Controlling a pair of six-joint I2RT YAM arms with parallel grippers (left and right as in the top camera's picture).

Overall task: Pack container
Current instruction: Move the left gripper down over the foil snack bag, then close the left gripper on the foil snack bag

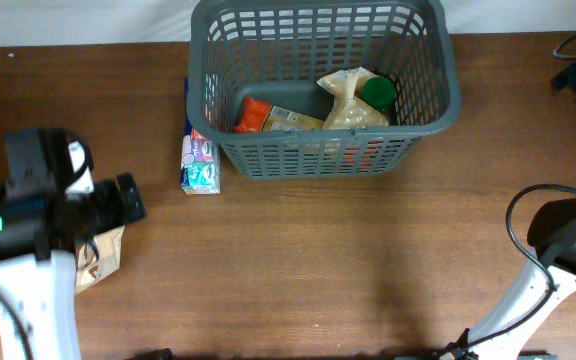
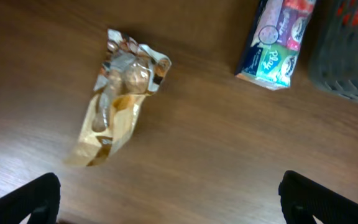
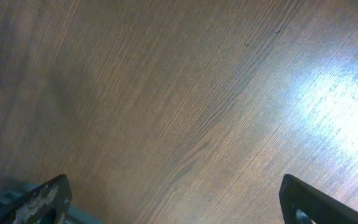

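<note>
One container (image 1: 323, 150) (several packets (image 1: 353, 105) inside), one tissue pack (image 2: 275, 43) just beside it, one snack bag (image 2: 120, 93) near the spread left tool (image 2: 173, 208). The container lies well apart from it and from the spread right tool (image 3: 173, 202).

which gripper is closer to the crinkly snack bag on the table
Left. The left gripper hovers high over the snack bag; the right gripper is far across the table.

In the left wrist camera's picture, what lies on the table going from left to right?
crumpled snack bag → colourful pack → corner of the container, cut off by the picture's right edge
</note>
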